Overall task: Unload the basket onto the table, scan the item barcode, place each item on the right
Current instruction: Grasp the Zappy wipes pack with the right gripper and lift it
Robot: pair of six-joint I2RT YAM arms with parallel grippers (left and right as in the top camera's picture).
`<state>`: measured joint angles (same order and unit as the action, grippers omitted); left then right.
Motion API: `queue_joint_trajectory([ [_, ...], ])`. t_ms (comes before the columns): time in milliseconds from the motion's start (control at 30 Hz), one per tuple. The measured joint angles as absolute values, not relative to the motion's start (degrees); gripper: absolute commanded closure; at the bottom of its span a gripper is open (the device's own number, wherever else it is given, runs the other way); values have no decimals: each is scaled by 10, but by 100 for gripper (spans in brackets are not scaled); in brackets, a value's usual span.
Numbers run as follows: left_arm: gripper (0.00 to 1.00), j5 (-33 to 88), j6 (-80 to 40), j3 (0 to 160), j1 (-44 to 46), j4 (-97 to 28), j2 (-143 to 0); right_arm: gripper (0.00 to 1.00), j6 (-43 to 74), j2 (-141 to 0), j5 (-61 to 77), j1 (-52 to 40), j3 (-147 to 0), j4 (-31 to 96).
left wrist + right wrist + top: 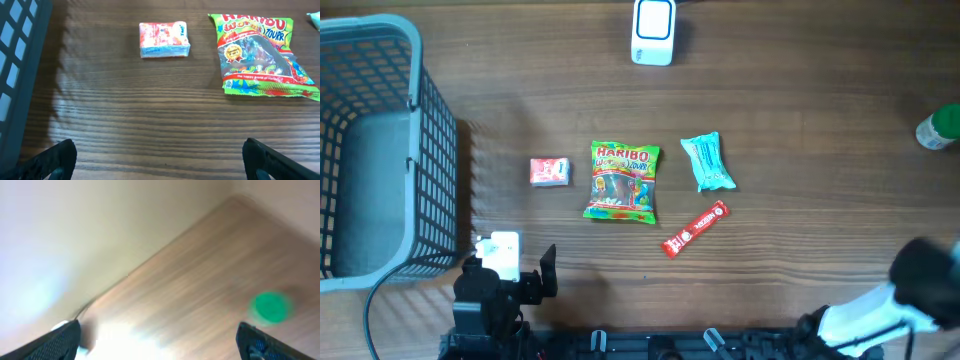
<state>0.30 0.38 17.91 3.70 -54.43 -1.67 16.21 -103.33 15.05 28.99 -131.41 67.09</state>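
Observation:
Four items lie mid-table in the overhead view: a small pink packet (pixel 549 171), a Haribo bag (pixel 622 181), a teal packet (pixel 707 162) and a red bar (pixel 695 229). A white scanner (pixel 653 31) stands at the far edge. My left gripper (pixel 510 268) hovers near the front edge, open and empty. In the left wrist view the left gripper (pixel 160 162) is over bare wood, with the pink packet (pixel 164 39) and Haribo bag (pixel 262 55) ahead. My right gripper (pixel 925 280) is a blur at the front right. The right wrist view shows the right gripper (pixel 160 342) open, holding nothing.
A grey mesh basket (pixel 380 150) fills the left side, and its wall (pixel 20 60) edges the left wrist view. A green-capped object (pixel 940 128) stands at the right edge and shows blurred in the right wrist view as a green cap (pixel 271 306).

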Motion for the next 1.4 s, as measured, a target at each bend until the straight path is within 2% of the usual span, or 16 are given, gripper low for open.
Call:
queue_joint_trajectory([
  [133,0,3,4,179,37,-544,-17,0,157,-999,95,77,-1312,815],
  [200,0,3,4,179,37,-544,-17,2,156,-1017,68,-1,-1281,841],
  [300,0,3,4,179,37,-545,-17,10,153,-1051,21,-117,-1195,846],
  [500,0,3,4,179,37,-545,-17,11,182,-1115,-66,-273,-1069,806],
  [567,0,3,4,179,37,-545,-17,16,206,-1136,-131,-317,-1046,790],
  [600,0,3,4,179,37,-545,-17,20,212,-1146,-148,-327,-1037,787],
  [800,0,3,4,179,37,-545,-17,22,230,-1251,-201,-342,-1016,771],
  [1033,0,3,4,179,37,-545,-17,25,232,-1295,-247,-343,-1016,732],
  [1067,0,3,4,179,37,-545,-17,29,232,-1304,-260,-343,-1016,731],
  [1133,0,3,4,179,37,-545,-17,47,233,-1324,-275,-344,-1016,731],
  [1200,0,3,4,179,37,-545,-17,72,237,-1336,-286,-346,-1018,736],
  [1233,0,3,4,179,37,-544,-17,92,237,-1342,-289,-348,-1020,745],
  [1267,0,3,4,179,37,-545,-17,95,239,-1351,-299,-349,-1021,755],
  [1400,0,3,4,179,37,-544,-17,95,238,-1357,-304,-354,-1033,807],
])
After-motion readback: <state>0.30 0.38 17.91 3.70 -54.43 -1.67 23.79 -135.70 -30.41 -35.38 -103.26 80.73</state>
